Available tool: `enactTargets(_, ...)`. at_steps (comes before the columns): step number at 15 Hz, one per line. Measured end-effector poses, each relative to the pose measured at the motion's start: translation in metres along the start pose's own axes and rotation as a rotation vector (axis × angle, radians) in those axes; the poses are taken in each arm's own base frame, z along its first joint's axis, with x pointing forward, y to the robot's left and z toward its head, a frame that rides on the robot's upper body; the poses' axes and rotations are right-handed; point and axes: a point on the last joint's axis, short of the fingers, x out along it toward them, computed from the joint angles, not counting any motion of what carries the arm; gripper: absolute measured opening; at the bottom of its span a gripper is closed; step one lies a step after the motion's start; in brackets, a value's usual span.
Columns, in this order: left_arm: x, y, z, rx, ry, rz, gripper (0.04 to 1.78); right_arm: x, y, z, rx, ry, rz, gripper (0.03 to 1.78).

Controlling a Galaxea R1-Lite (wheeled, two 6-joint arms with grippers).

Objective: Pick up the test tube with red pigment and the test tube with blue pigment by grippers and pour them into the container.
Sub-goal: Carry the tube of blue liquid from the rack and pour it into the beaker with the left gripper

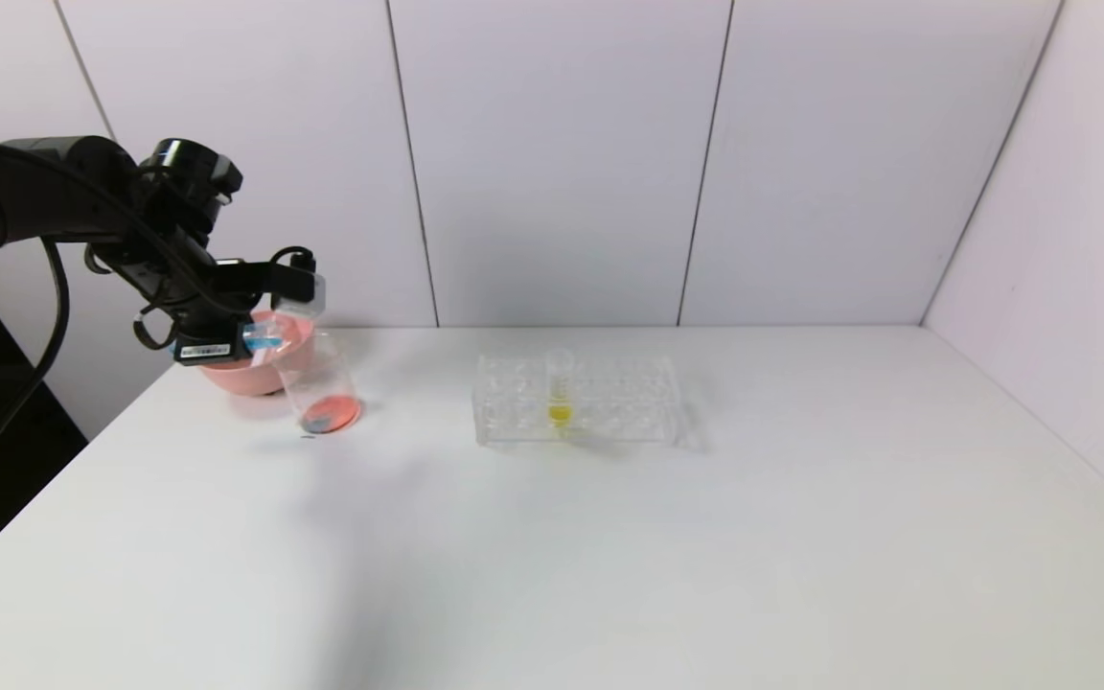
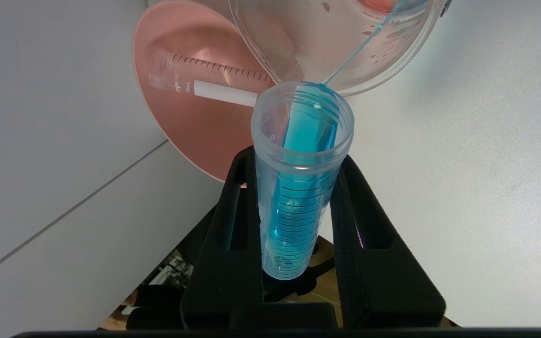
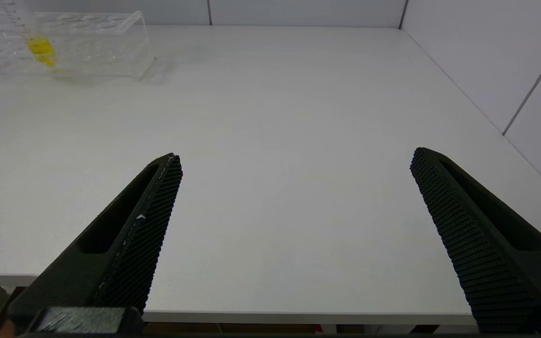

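My left gripper (image 1: 264, 321) is shut on the test tube with blue pigment (image 2: 298, 188), holding it tipped mouth-down over the container (image 1: 322, 383). A thin blue stream runs from the tube's lip into the clear glass container (image 2: 341, 42). Red liquid with a blue patch lies at the container's bottom (image 1: 330, 414). No tube holding red pigment is in view. My right gripper (image 3: 296, 157) hangs open above the table's near edge, with nothing between its fingers.
A pink bowl (image 1: 250, 374) stands just behind the container, and an empty clear graduated tube (image 2: 204, 77) lies in it. The clear rack (image 1: 576, 402) at the table's middle holds one tube of yellow liquid (image 1: 560, 393). White walls close the back and right.
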Motion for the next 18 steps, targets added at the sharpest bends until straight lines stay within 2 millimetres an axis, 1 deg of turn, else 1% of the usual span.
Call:
enactTargets(3,0.0007,-0.0007,0.0025,-0.012,-0.001,-0.003,0.44,0.0000,0.0000,0.0000,0.000,0.000,0.000,1.77)
enactTargets(7,0.0002,-0.0016,0.0056,-0.011,0.046,0.006,0.44,0.0000,0.0000,0.0000,0.000,0.000,0.000,1.77)
enactTargets(18,-0.0003,-0.0023,0.0088,-0.012,0.048,0.007,0.44,0.0000,0.0000,0.0000,0.000,0.000,0.000,1.77)
